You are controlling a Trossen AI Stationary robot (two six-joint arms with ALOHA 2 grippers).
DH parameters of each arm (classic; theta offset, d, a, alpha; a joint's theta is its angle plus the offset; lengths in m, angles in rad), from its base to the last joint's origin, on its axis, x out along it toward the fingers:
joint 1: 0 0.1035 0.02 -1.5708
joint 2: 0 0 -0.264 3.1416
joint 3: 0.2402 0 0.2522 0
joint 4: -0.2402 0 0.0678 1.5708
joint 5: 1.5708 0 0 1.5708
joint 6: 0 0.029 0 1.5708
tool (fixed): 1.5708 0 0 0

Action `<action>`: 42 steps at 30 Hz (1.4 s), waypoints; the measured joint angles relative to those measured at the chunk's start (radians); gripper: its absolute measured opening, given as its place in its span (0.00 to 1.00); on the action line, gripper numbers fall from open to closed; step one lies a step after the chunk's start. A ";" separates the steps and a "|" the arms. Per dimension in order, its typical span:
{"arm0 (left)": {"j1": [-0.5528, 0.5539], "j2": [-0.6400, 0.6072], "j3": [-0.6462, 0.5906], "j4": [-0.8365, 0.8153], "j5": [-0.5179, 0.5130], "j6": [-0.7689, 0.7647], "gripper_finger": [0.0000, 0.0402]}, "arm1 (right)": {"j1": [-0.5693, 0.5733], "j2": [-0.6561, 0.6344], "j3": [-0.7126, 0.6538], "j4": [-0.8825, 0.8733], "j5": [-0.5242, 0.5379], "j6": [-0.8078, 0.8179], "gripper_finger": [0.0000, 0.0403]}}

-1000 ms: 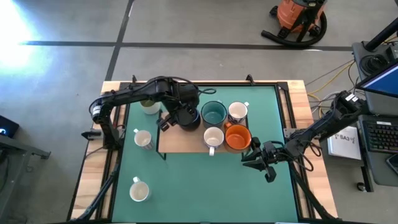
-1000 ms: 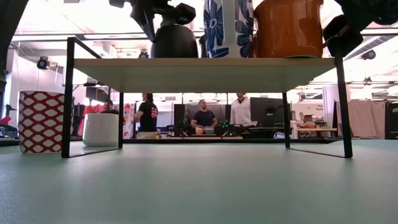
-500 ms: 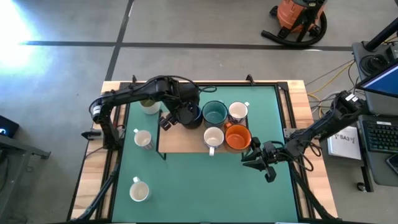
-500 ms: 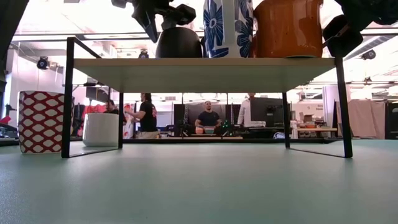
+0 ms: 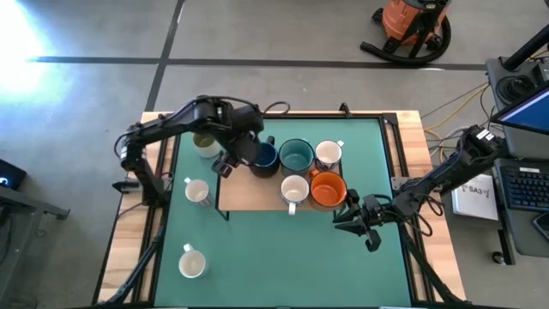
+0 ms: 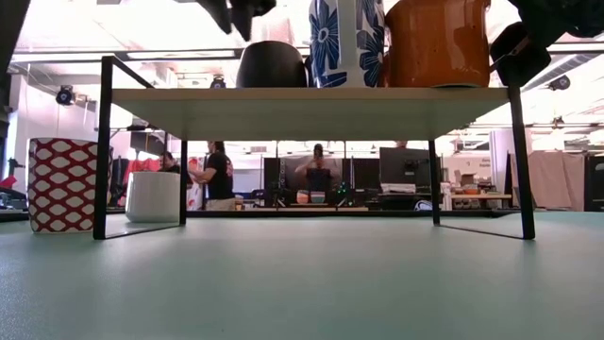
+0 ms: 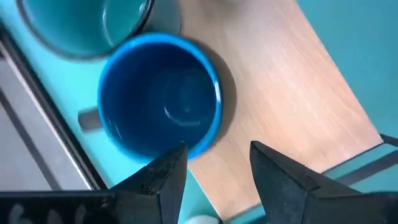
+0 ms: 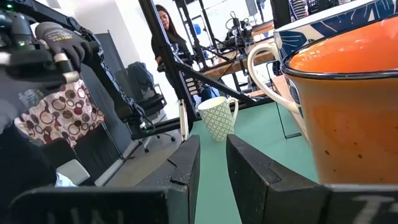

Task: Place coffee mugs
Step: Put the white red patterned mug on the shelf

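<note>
High view, eight mugs [image 5: 295, 190] — five shelved

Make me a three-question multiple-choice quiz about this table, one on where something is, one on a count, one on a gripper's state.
1. Where does the navy mug stand?
A. on the wooden shelf
B. on the green mat
C. in the left gripper

2. How many mugs stand on the shelf?
A. three
B. five
C. seven

3. The left gripper is:
A. shut on the navy mug
B. open, holding nothing
C. out of view

Answers: 1 A, the high view shows it on the board beside the teal mug. 2 B, five cluster there. 3 B, its fingers stand apart and clear of the mug.
</note>
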 joint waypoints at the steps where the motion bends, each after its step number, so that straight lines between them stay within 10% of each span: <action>1: 0.001 -0.017 -0.018 0.000 -0.012 -0.017 0.39 | 0.000 0.000 0.000 0.000 0.000 0.000 0.17; 25: 0.207 -0.479 -0.832 0.123 -0.164 -0.187 0.39 | 0.000 0.000 0.000 -0.003 0.000 0.000 0.17; 42: 0.222 -0.541 -1.037 0.175 0.068 -0.310 0.39 | 0.000 0.000 0.000 -0.004 0.000 0.000 0.17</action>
